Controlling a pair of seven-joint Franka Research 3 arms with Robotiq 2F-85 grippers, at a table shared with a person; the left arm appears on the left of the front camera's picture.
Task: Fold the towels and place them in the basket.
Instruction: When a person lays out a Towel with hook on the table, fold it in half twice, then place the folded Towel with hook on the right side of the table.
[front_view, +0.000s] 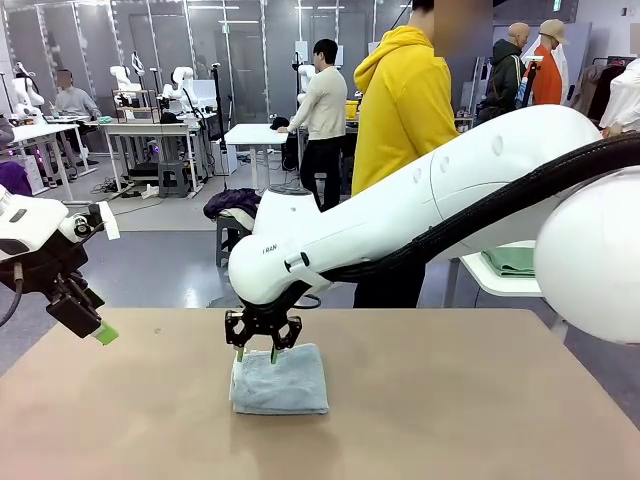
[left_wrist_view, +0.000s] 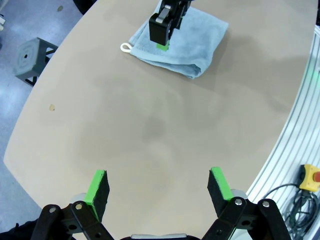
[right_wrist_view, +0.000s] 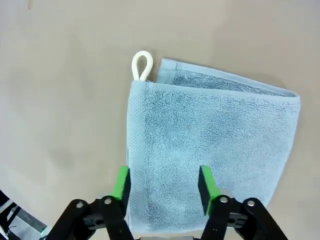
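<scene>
A pale grey-blue towel (front_view: 285, 385) lies folded into a small rectangle on the tan table, left of the middle. Its white loop tag (right_wrist_view: 142, 65) sticks out at one corner. My right gripper (front_view: 256, 353) hangs just over the towel's far left edge, fingers pointing down. In the right wrist view, the right gripper (right_wrist_view: 164, 182) stands open above the towel (right_wrist_view: 215, 130), which lies flat with nothing pinched. My left gripper (front_view: 95, 325) hovers open at the table's left edge. In the left wrist view, the left gripper (left_wrist_view: 157, 187) looks across bare table at the towel (left_wrist_view: 195, 45). The basket is out of view.
A person in a yellow hoodie (front_view: 405, 110) stands at the far side with their back turned. A white side table with a green cloth (front_view: 512, 262) stands at the right. The tan table (front_view: 450, 400) has bare room around the towel. A grey stool (left_wrist_view: 30, 55) stands on the floor.
</scene>
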